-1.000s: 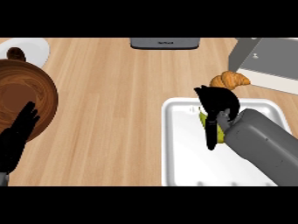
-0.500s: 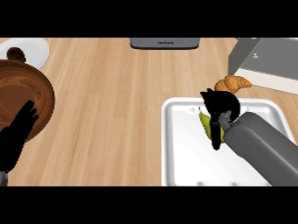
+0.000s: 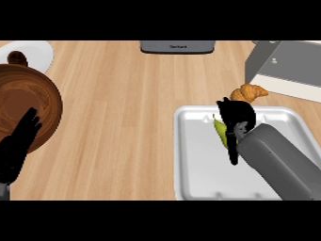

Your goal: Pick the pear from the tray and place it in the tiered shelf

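The single view looks steeply down from head height onto the pale wooden counter (image 3: 121, 94), far side at the top. It sits close: the white rectangular tray (image 3: 197, 160) and the round brown wooden bowl (image 3: 17, 99) reach the frame's edges, and the grey right forearm (image 3: 288, 164) enters from below.

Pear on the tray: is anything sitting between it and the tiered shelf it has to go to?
Yes. A croissant lies on the counter just past the tray's far edge, on the line from the pear to the tiered shelf. The right hand curls round the pear.
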Controlling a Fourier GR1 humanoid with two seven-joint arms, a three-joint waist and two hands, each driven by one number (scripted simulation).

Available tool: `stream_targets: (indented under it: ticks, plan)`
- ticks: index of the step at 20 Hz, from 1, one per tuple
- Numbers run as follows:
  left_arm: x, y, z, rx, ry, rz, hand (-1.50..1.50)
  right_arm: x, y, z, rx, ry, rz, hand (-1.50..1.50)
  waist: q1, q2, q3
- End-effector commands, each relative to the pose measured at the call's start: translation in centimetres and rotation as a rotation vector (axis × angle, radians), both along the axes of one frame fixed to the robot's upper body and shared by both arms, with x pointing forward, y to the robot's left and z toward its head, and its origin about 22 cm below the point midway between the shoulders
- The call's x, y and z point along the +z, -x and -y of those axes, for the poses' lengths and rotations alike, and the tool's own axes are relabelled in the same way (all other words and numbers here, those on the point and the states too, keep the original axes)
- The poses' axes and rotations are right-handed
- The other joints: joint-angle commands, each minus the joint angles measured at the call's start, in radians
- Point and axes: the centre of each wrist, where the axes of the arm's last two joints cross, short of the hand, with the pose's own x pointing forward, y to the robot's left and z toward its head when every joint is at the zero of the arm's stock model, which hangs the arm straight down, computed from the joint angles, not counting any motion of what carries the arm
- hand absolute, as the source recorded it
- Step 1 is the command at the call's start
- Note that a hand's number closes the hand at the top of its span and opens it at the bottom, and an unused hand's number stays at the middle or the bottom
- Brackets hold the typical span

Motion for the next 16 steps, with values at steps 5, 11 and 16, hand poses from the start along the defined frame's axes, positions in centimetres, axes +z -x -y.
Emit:
stream_targets:
  ticks: [5, 11, 16]
  plan:
    - [0.7, 1.0, -0.3, -0.008, -0.008, -0.016, 0.00, -2.9, 0.6, 1.4, -0.060, -0.041, -0.043, 1.50, 0.001, 0.006, 0.005]
    - [0.1, -1.0, -0.1, -0.013, -0.002, 0.014, 0.00, -2.9, 0.7, 1.8, 0.057, -0.009, -0.026, 1.50, -0.005, 0.007, 0.005]
    - [0.7, 0.4, 0.8, -0.006, -0.001, -0.011, 0.00, -3.2, 1.1, 0.5, 0.079, 0.022, 0.067, 1.50, 0.001, 0.006, 0.005]
